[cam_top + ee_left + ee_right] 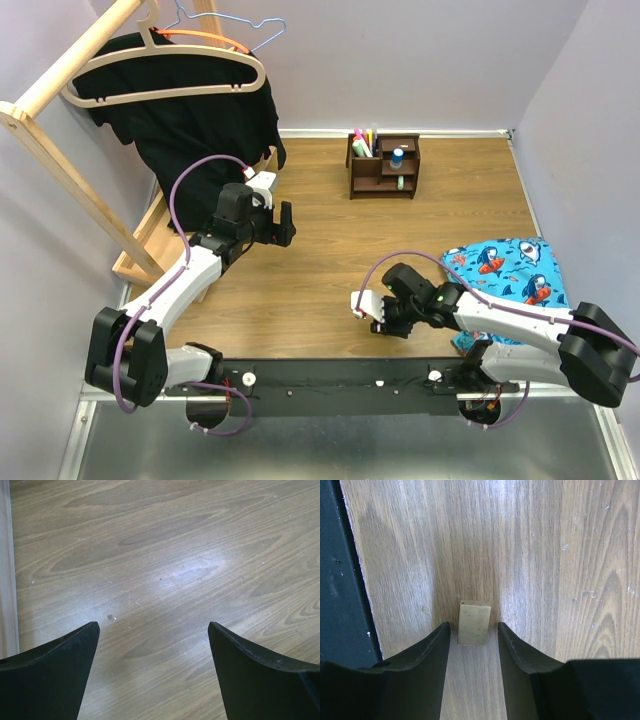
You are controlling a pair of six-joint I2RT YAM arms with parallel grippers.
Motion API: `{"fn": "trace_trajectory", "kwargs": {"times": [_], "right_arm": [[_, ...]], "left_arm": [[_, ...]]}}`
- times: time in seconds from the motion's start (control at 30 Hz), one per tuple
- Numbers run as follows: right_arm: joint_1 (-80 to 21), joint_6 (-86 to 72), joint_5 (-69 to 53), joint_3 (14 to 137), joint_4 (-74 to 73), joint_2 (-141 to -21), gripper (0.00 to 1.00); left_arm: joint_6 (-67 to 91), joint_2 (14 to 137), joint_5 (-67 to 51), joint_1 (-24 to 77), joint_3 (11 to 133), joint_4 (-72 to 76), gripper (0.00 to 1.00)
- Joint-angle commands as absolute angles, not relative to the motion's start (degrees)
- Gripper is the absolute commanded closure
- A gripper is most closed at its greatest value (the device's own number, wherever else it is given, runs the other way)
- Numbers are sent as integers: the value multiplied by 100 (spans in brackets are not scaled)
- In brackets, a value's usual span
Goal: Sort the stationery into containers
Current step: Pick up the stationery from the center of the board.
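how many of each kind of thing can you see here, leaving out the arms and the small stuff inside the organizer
desk organizer: 1
eraser block: 1
fish-print cloth: 1
black garment: 1
hangers: 3 (beige, orange, wire)
clothes rack: 1
total: 8

Colours I see from my station

The desk (330, 260) is mid-brown with streaky wood grain; the eraser (474, 622) is pale tan-yellow; the organizer (383, 178) is dark brown, with pink, yellow and green highlighters (362, 143) and a blue-capped tube (397, 157); the cloth (505, 265) is bright blue with red-and-white fish; the left tool (154, 626) and right tool (474, 626) are black.
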State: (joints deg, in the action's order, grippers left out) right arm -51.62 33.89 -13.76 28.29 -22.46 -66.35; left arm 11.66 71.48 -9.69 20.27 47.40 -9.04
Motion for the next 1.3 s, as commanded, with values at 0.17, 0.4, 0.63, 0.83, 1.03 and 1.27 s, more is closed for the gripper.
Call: {"fn": "trace_trajectory", "kwargs": {"times": [0.17,0.4,0.63,0.83,1.03,1.27], "right_arm": [[-4957,3603,-1371,2725,-2795,-6794,56],[-4869,3560,-1424,2821,-2830,-6645,85],[-4782,3156,-906,3120,-2463,-6451,91],[-4342,2682,-608,3638,-1559,-6793,90],[-3868,2032,130,4200,-319,-7347,82],[-2972,1310,185,5184,121,-8349,94]], "left_arm": [[1160,7251,-993,2039,4869,-809,1],[1099,7374,-984,2013,4965,-843,1],[1195,7681,-1159,1679,5299,-949,1],[1520,7936,-1353,1196,5607,-984,1],[1266,7945,-1476,1125,5643,-976,1],[1099,7761,-1433,1222,5494,-949,1]]}}
